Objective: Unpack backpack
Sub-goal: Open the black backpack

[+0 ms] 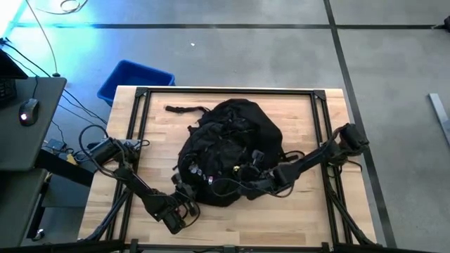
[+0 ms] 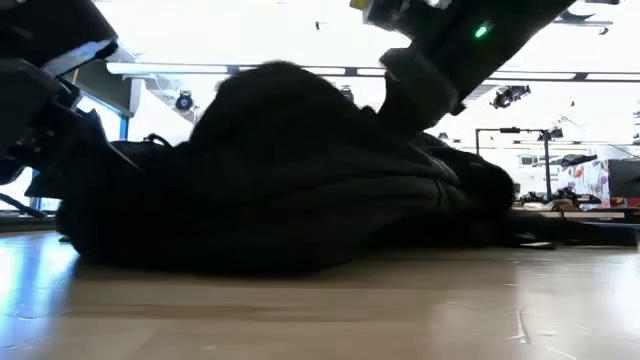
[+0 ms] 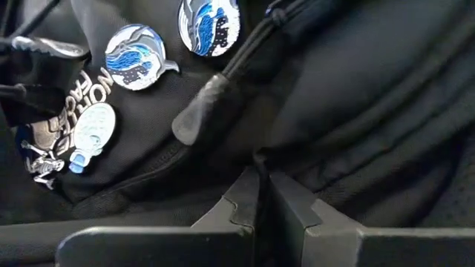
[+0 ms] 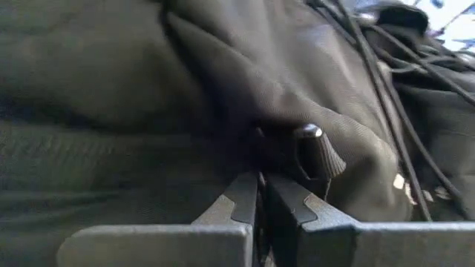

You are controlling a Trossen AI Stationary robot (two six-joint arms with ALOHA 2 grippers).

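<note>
Evidently both arms work the same thing from two sides: the backpack point(image 1: 228, 151) lies slumped in the middle of the bench point(image 1: 295, 218), zipped compartments uppermost, so a pull tab can be reached from either flank. Nothing has been taken out yet, to judge by the bare wood around it, so the opening of a zip looks like the step in hand.

From the near-left corner the left claw point(image 1: 184, 205) meets the bag's lower edge, just below the row of colourful pins point(image 3: 141, 55). Its two fingers point(image 3: 237, 204) are clenched together with no gap between them, and only dark fabric is seen right at their tips; whether any of it is pinched there I cannot be sure.

Reaching across from the right side, the right claw point(image 1: 254, 169) presses into the bag's front face. Its fingers point(image 4: 241, 200) are likewise closed tight, tips against a fold of dark fabric, with a small rubbery pull tab point(image 4: 320, 152) just beside them rather than between them. Whether it nips cloth I cannot tell.
</note>
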